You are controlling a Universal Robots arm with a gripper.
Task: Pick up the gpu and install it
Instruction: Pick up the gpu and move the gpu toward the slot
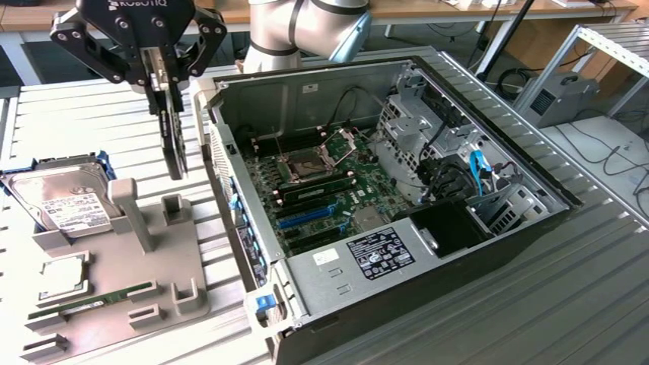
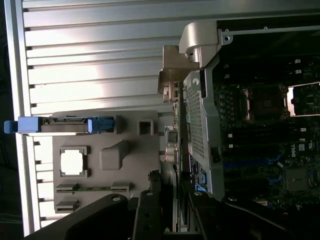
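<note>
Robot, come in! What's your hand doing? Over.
Hand shut on the gpu, card hanging upright. Above the grey holder, outside the open computer case. Its side wall between card and motherboard.
</note>
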